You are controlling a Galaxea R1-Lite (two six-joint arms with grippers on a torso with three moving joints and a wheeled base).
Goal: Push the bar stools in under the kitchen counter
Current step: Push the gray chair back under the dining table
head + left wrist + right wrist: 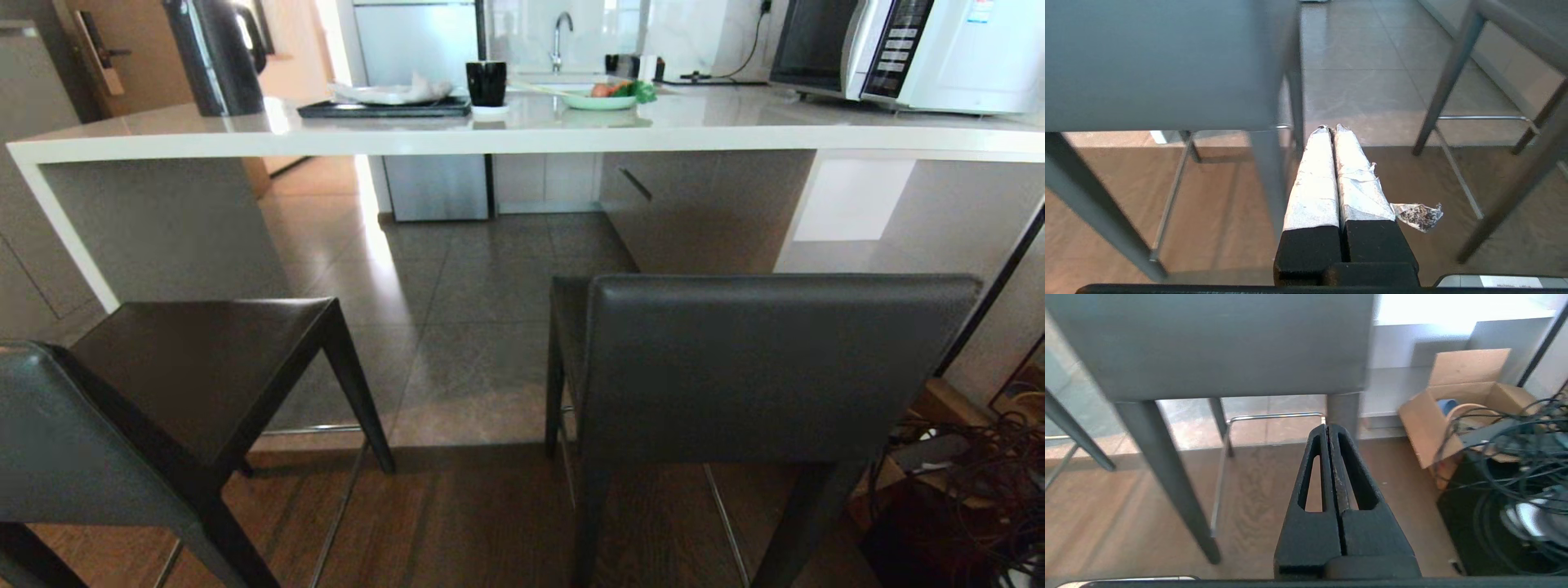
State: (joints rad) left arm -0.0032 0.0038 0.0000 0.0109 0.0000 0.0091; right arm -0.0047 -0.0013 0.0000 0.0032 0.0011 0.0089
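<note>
Glossy grey-beige floor tiles (457,327) meet brown wood-plank flooring (457,523) nearer the camera. Bright daylight streaks the tiles. A stainless fridge (424,106) stands behind, an open cardboard box (1453,404) beside tangled black cables (1523,457).

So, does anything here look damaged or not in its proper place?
Yes. The pale wrapping on the left gripper is torn, and a loose scrap hangs off one finger. The left bar stool stands about square to the kitchen counter, and the right bar stool faces it squarely.
</note>
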